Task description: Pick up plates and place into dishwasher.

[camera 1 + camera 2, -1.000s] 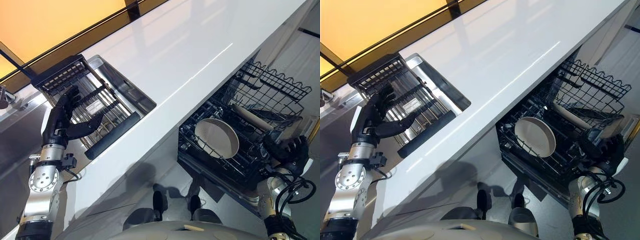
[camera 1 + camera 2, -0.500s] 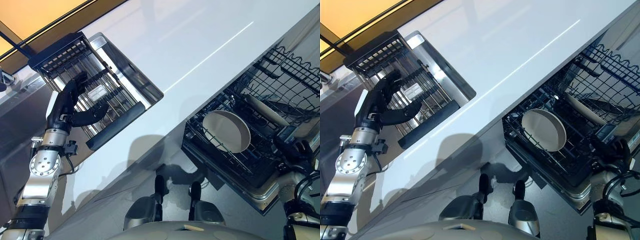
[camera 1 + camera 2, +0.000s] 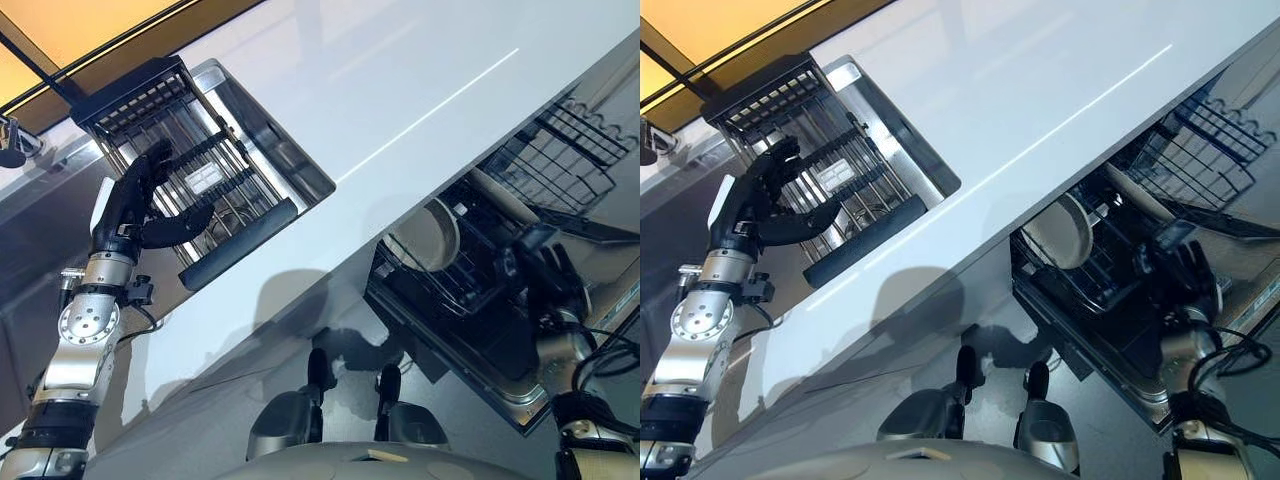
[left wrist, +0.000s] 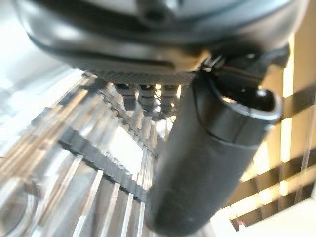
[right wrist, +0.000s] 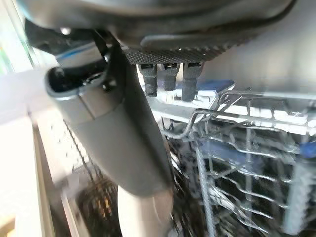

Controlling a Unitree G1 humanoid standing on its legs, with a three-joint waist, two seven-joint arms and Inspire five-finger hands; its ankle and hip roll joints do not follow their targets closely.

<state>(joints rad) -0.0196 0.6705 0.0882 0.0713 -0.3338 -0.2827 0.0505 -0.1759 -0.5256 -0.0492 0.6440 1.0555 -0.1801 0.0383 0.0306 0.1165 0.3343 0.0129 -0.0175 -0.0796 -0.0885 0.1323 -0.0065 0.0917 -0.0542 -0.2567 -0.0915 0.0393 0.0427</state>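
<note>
1. Left hand (image 3: 135, 205), left of frame: fingers apart, empty, over the sink rack (image 3: 195, 180).
2. White counter (image 3: 400, 90) spans the centre diagonally.
3. Plate (image 3: 428, 232) stands in the dishwasher rack (image 3: 470, 290), lower right, partly under the counter edge.
4. Right hand (image 3: 545, 285) at the rack front; fingers extended, gripping nothing.

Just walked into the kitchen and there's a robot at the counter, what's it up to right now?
It is pushing a dishwasher rack in. The lower rack, under the white counter, holds a pale plate standing on edge. The right hand is at the rack's front edge with straight fingers, holding nothing. The left hand reaches over the wire dish rack set in the sink, open and also empty. No plate can be made out in that rack.
</note>
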